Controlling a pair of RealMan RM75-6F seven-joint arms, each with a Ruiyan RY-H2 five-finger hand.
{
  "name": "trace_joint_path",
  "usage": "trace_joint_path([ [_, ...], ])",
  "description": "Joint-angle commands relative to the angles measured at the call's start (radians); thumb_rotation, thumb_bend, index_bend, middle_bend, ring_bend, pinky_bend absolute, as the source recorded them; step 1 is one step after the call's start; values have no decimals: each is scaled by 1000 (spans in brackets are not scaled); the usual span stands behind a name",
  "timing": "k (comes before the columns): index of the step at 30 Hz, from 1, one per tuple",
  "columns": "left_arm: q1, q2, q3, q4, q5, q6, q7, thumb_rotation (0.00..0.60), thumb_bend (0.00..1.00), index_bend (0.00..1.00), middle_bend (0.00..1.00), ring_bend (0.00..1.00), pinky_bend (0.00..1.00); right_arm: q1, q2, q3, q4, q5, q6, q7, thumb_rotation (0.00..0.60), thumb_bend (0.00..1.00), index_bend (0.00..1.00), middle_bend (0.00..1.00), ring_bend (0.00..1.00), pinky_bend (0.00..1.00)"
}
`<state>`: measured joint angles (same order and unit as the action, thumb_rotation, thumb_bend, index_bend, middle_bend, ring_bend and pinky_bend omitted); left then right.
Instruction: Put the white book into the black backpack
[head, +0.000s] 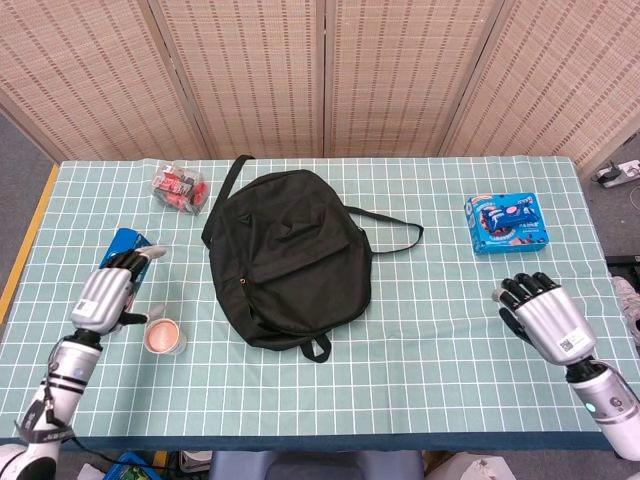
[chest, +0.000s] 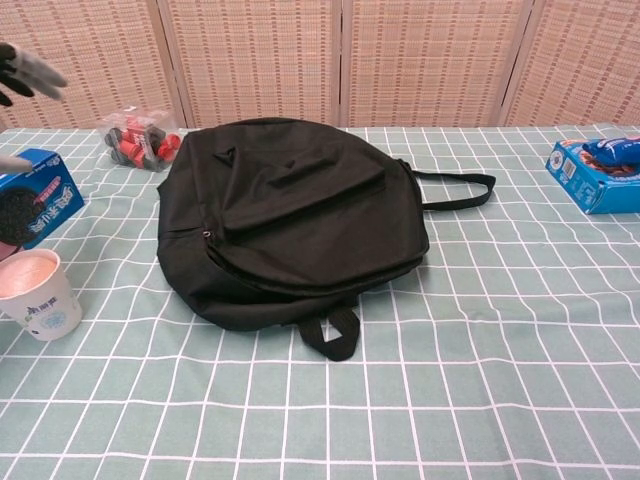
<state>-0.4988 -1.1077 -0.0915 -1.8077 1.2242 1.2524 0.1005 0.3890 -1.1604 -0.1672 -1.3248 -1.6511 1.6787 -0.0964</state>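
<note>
The black backpack lies flat in the middle of the table, its flap down and its opening closed. No white book shows in either view. My left hand hovers at the table's left side, over the Oreo box and well clear of the backpack, holding nothing with its fingers apart. Only its fingertips enter the chest view, at the top left. My right hand is raised at the right near the table's front edge, empty and with fingers spread. It is outside the chest view.
A blue Oreo box and a paper cup sit at the left. A bag of red snacks lies behind the backpack's left side. A blue biscuit box stands at the right. The backpack strap trails rightward.
</note>
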Motion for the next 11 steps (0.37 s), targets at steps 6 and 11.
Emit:
trace_joint_path([
  [6, 157, -9, 90, 63, 113, 175, 20, 600, 213, 232, 189, 159, 143, -106, 49, -1, -42, 41, -3, 80, 600, 386, 475, 475, 417, 517],
  [11, 225, -7, 117, 61, 164, 247, 35, 600, 213, 233, 189, 159, 139, -159, 66, 13, -73, 54, 8, 77, 600, 388, 475, 475, 417, 517],
])
